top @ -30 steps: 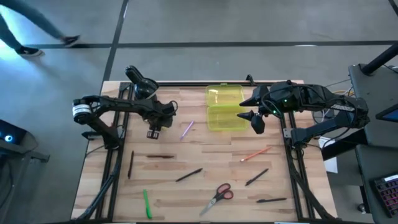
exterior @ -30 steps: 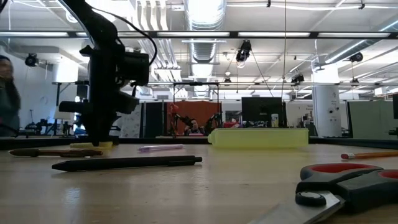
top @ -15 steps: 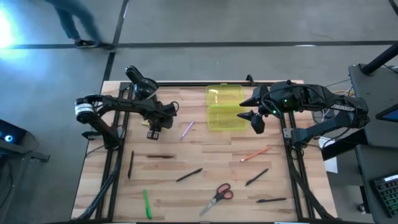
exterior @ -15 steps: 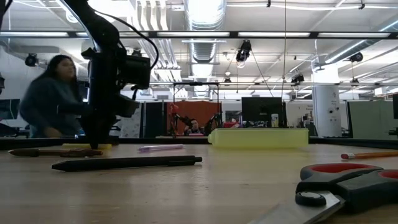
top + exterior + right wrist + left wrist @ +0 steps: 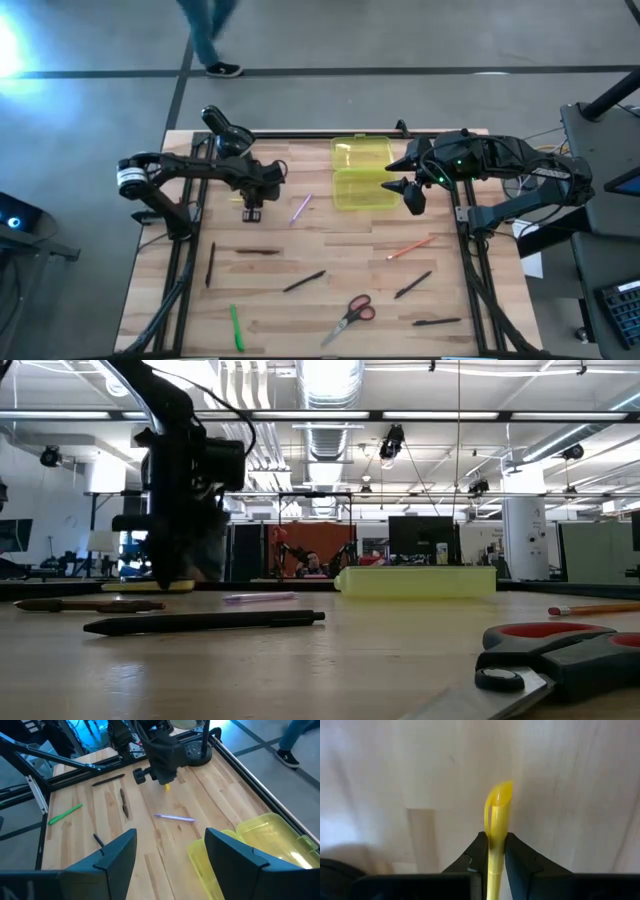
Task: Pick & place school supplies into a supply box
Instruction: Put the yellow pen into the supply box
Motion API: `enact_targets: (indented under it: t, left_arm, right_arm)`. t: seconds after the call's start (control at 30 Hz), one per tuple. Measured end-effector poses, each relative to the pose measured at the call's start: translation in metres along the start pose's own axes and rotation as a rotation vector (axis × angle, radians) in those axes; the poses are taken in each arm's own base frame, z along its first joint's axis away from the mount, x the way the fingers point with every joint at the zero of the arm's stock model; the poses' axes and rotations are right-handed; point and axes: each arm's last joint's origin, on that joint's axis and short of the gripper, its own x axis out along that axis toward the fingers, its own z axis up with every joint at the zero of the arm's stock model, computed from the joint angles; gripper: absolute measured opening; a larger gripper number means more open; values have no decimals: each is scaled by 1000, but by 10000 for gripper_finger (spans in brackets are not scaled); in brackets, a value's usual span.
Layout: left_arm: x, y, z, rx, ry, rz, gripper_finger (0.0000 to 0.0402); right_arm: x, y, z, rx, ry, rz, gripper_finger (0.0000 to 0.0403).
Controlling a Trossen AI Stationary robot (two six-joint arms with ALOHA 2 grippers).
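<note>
With our left gripper (image 5: 494, 851) clamped across the thin yellow plastic pen (image 5: 496, 815), its length running straight out between the jaws, our half-open right gripper (image 5: 408, 192) waits beside the translucent yellow-green box (image 5: 360, 188).

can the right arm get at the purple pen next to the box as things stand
Probably yes. The right gripper hangs open beside the yellow-green supply box, and the purple pen lies in the open on bare wood past the box. The left gripper, shut on a yellow pen, works close by.
</note>
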Motion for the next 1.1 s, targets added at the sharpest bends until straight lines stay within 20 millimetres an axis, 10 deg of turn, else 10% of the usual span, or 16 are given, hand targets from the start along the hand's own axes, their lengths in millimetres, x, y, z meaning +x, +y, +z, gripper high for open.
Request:
enact_targets:
  t: [0.53, 1.1]
  left_arm:
    - [-76, 4, 15, -218, -257, -16, 26]
    - [-121, -3, 46, -618, -584, -234, 20]
  right_arm:
    - [5, 1, 1, 26, -10, 4, 226]
    - [113, 21, -9, -75, 190, 20, 226]
